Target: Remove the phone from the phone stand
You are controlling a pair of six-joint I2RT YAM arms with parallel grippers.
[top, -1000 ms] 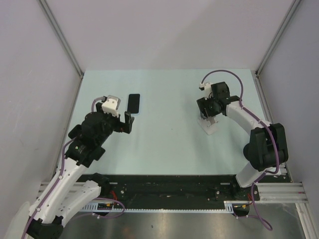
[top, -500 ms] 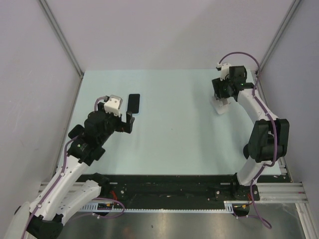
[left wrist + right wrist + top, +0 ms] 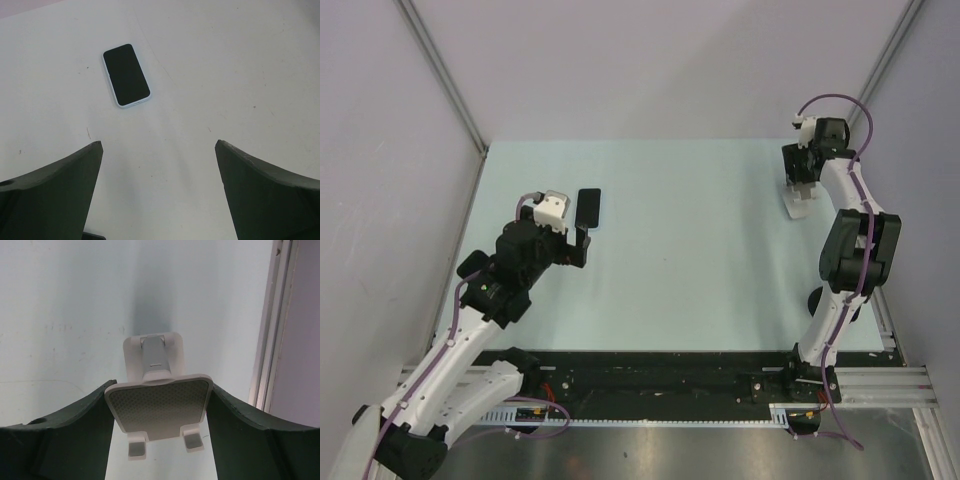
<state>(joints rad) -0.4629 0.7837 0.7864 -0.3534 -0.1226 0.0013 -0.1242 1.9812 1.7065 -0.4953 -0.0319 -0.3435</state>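
Observation:
The phone [image 3: 588, 208], black with a pale case, lies flat on the light table left of centre, screen up; it also shows in the left wrist view [image 3: 126, 75]. My left gripper [image 3: 579, 245] is open and empty, just near of the phone, its fingertips [image 3: 97, 146] wide apart over bare table. The white phone stand [image 3: 799, 203] is at the far right of the table, with no phone on it. My right gripper [image 3: 803, 178] is shut on the stand's grey-padded plate [image 3: 159, 407], one finger against each side edge.
The aluminium frame post and right wall [image 3: 274, 325] stand close beside the phone stand. Grey walls enclose the table on three sides. A black rail [image 3: 670, 380] with the arm bases runs along the near edge.
My right arm has carried the phone stand from mid-right of the table out to the far right, near the wall. The left arm and the phone have barely moved.

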